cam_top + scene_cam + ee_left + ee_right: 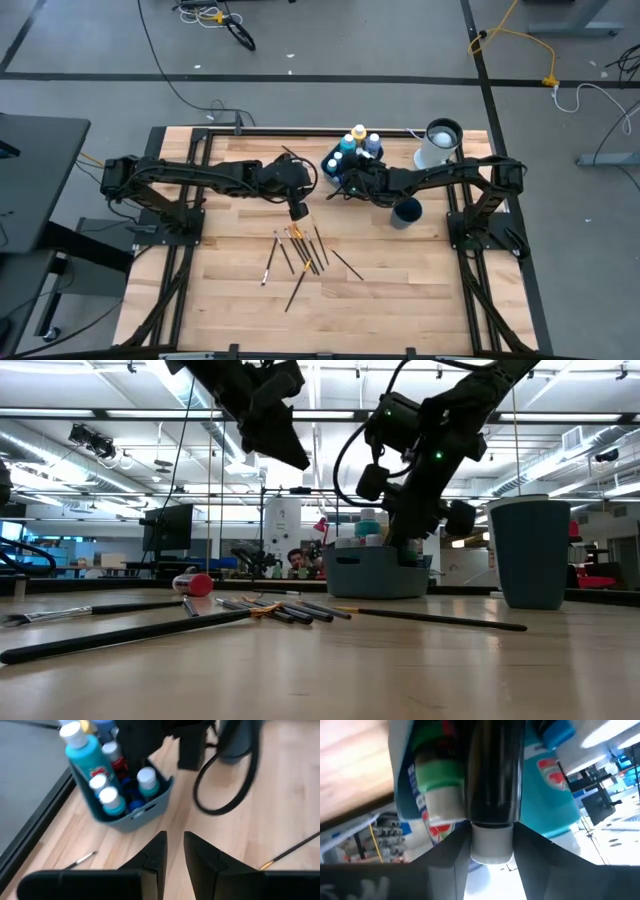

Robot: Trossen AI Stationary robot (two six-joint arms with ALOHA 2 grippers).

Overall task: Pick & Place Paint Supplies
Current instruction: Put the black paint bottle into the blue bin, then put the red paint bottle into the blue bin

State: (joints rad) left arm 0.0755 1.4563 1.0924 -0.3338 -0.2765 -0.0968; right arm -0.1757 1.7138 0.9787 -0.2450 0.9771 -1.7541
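1. Wooden tabletop (230, 280) fills the middle of a workshop with grey floor and ceiling lights.
2. Left gripper (298, 211) hangs above the table's centre, its fingers (152, 862) narrowly apart and empty.
3. Several thin brushes (300, 255) lie scattered just below it; a red-capped bottle (193, 584) lies beside them.
4. Right gripper (491, 852), over the grey bin (340, 172) of paint bottles (90, 757), has its fingers around a dark, white-capped bottle (493, 785).
5. Dark blue cup (530, 550) and a white cylinder (438, 145) stand to the right.
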